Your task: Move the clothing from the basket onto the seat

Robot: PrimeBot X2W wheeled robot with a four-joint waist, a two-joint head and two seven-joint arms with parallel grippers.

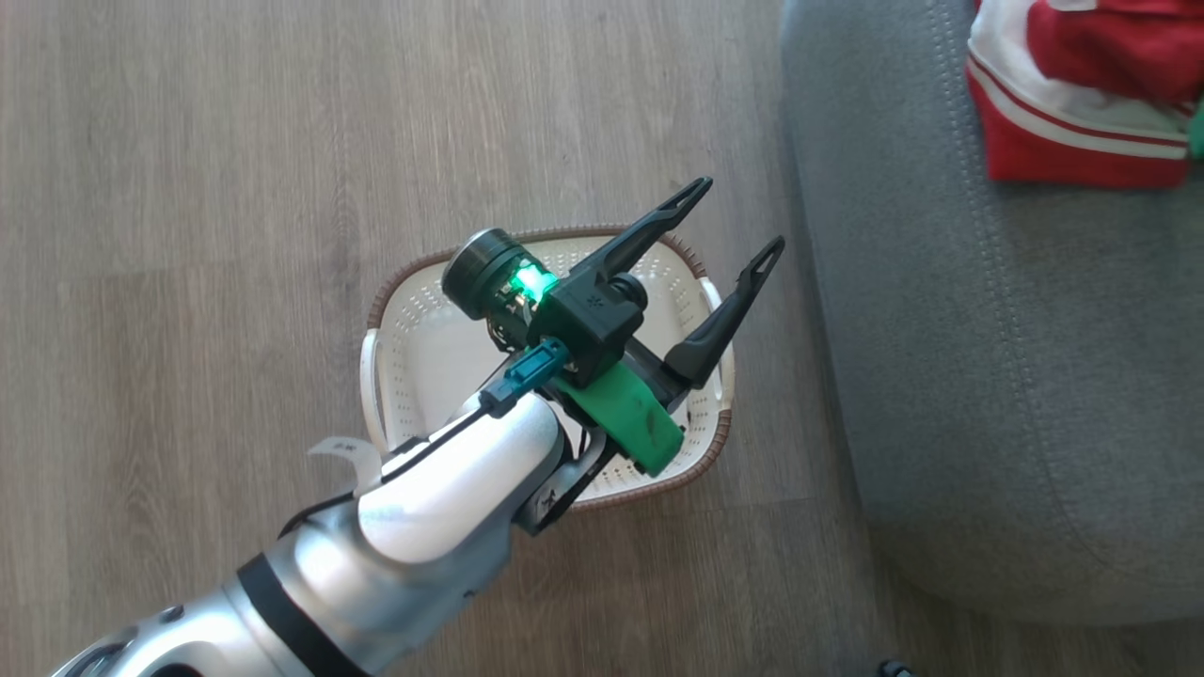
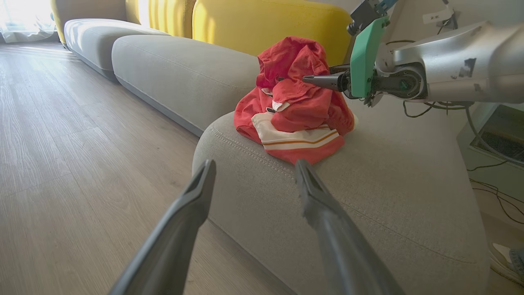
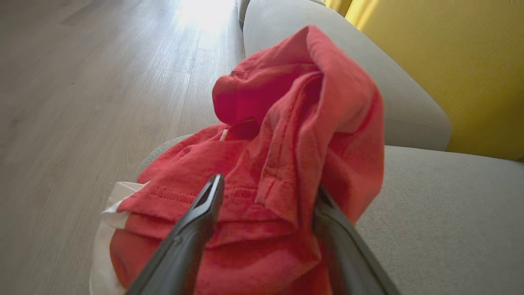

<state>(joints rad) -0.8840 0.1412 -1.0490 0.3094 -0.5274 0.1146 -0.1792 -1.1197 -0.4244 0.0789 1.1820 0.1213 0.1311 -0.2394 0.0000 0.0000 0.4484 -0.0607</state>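
We see the clothing (image 2: 294,102) on the seat (image 1: 941,329), as a heap that rises more than it spreads. Its white band with the thin stripe lies at the bottom and faces the rounded edge of the seat. This band runs along the double seam and almost touches it. Behind the heap stands a yellow back cushion (image 2: 266,20).

The right gripper (image 3: 268,186) is at the top of the heap with its two fingers spread wide. A red fold hangs between them and drapes over the right-hand finger in the right wrist view. We see no pinch on the cloth.

The basket (image 1: 414,357) stands on the wooden floor (image 1: 188,188), just beside the seat with a narrow strip of floor between them. Its long axis goes across the head view, and one short end points to the seat. Its white bottom is visible.

The left gripper (image 1: 738,214) hangs over the basket, fingers spread apart with nothing between them, pointing towards the seat edge.

On the left of the basket the floor stretches wide. The grey surface in front of the heap is broad too.
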